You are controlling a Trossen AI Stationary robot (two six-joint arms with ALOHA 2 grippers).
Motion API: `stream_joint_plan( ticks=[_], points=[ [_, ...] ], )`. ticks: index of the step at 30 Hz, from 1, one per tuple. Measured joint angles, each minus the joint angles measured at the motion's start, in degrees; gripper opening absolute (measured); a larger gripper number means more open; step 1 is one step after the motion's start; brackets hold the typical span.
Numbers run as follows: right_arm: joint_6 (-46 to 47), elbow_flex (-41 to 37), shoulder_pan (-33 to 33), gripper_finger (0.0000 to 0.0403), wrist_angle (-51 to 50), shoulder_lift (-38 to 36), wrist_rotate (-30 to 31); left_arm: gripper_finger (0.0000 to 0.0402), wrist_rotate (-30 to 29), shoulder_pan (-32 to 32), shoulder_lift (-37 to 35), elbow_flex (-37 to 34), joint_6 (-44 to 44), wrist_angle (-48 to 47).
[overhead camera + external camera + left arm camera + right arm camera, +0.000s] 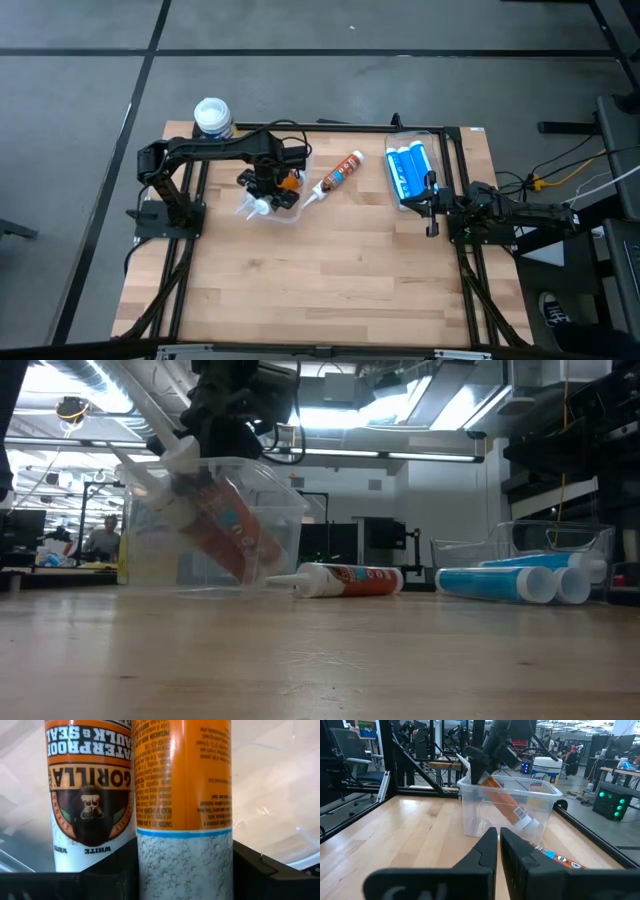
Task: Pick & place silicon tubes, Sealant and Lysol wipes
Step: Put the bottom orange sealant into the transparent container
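My left gripper (265,188) reaches down into a clear plastic bin (280,510), shut on an orange sealant tube (182,795). Close beside that tube, the left wrist view shows a second one (90,795) with a gorilla label. Another orange tube (338,175) lies on its side on the table, right of the bin. Blue silicon tubes (408,172) lie in a clear tray. The Lysol wipes (213,117) stand upright at the far left corner. My right gripper (497,845) waits shut and level at the table's right side, holding nothing. My left gripper pinches the orange sealant tube's round body (182,855) between its two fingers (112,875), which lie across it. The fingers come from above, slanting down. The tube is tilted, with its white nozzle (170,455) sticking up over the bin's rim and its lower end (526,822) inside the bin.
Black frame rails (455,180) run along the table's left, right and far sides. Bare wood (320,280) takes up the near half of the table. Beyond the table is a workshop, where a person (103,535) sits far off.
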Motion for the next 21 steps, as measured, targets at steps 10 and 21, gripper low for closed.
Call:
stream_joint_plan(
  ticks=[10,21],
  points=[
    [0.0,0.0,0.0,0.0025,0.0,0.0,0.0,0.0319,-6.0,-0.1,-0.1,0.0,-0.5,0.1],
    [0.0,0.0,0.0,0.0025,0.0,0.0,0.0,0.0332,-14.4,-1.3,-3.2,0.0,-0.6,3.3]
  ],
)
